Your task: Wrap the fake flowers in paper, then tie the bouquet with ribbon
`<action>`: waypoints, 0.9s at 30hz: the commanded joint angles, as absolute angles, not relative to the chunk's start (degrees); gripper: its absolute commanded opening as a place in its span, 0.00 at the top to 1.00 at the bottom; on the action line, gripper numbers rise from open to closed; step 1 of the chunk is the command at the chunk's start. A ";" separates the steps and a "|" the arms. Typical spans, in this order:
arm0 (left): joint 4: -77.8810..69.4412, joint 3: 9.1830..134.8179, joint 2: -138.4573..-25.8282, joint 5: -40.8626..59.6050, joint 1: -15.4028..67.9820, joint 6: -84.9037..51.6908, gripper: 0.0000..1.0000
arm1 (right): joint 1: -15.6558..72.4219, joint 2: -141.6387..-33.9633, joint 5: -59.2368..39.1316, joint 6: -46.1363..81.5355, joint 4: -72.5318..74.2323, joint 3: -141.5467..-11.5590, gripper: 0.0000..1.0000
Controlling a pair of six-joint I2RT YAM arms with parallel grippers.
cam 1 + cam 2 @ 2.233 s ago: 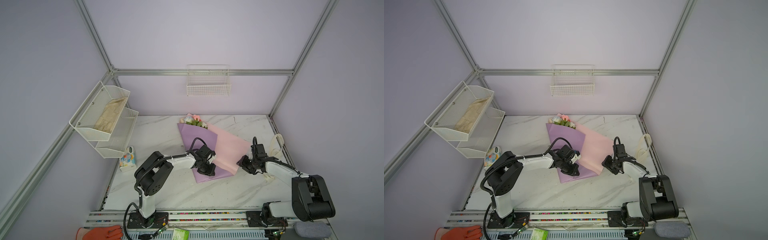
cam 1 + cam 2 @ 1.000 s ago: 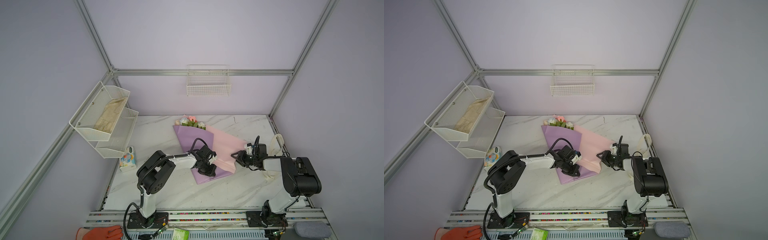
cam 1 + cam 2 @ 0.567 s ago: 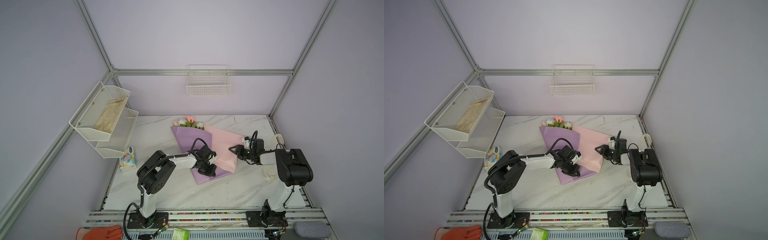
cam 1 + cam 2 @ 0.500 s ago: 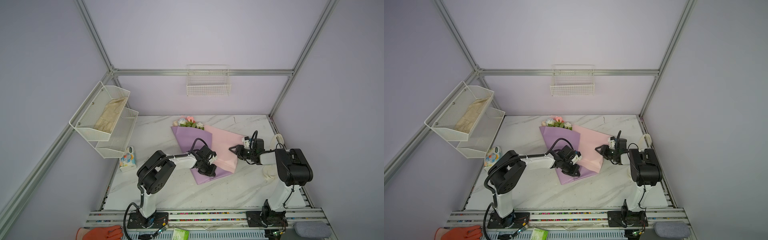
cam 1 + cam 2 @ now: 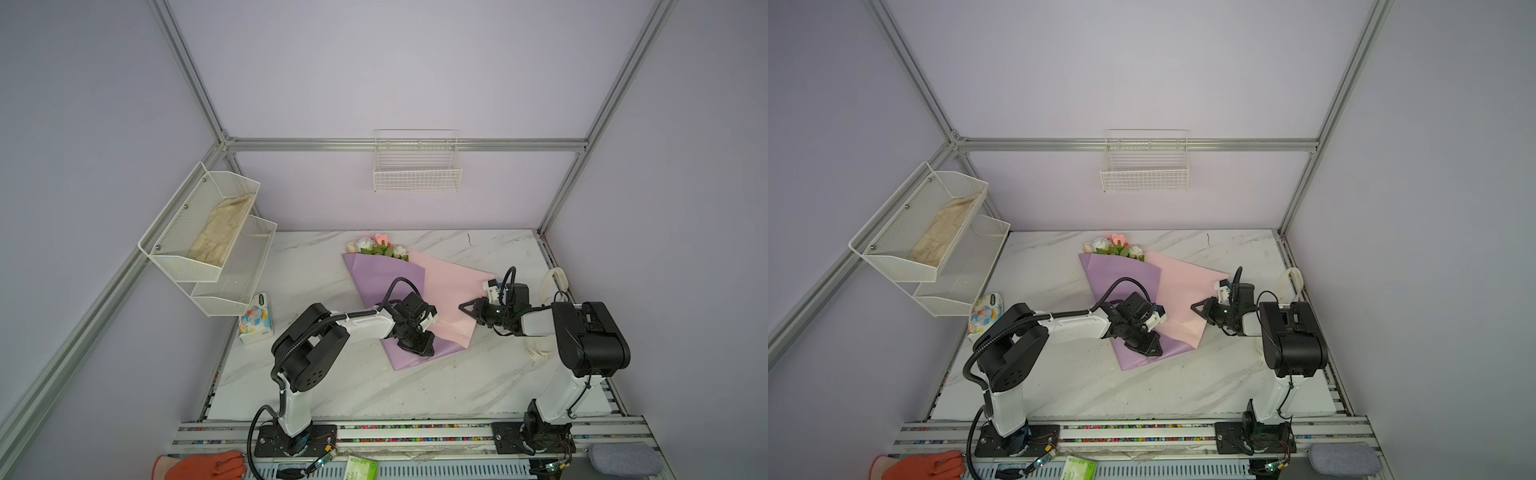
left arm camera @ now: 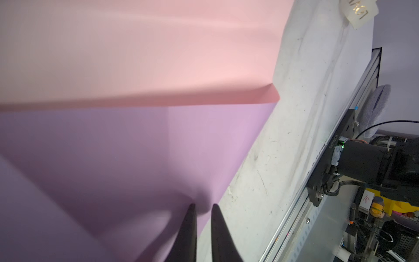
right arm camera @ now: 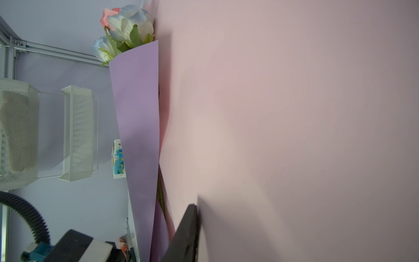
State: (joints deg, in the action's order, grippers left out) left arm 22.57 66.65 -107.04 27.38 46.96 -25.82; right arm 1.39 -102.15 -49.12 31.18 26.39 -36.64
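The bouquet of fake flowers [image 5: 376, 248] lies in the middle of the tabletop [image 5: 307, 270], with its pink, white and pale blue heads toward the far edge and its lower end toward the near edge. Lilac paper [image 5: 382, 286] is folded over it, and pink paper [image 5: 451, 291] spreads from it toward the right edge. The left hand [image 5: 422, 349] sits on the lilac paper's lower end. In the left wrist view its fingertips [image 6: 190, 224] stand a sliver apart with the paper puckered at them; I cannot tell whether they grip it. The right hand [image 5: 463, 306] is part open at the pink paper's right border, with one finger [image 7: 189, 229] flat against the sheet and the other hidden behind it. A cream ribbon [image 5: 555, 282] lies by the right edge.
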 commanded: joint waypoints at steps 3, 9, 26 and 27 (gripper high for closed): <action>23.23 68.82 -102.66 26.48 47.55 -25.22 0.84 | 1.23 -100.57 -49.59 29.71 24.88 -37.50 0.84; 24.36 68.15 -103.01 27.19 49.55 -24.53 0.85 | 1.24 -99.78 -49.13 28.68 22.41 -38.30 0.84; 23.94 68.71 -109.40 17.19 50.12 -26.24 0.93 | 1.31 -97.10 -50.91 29.09 22.31 -37.62 0.86; 23.93 68.52 -109.42 17.38 50.18 -26.28 0.93 | 1.32 -96.82 -51.21 29.01 22.49 -37.48 0.86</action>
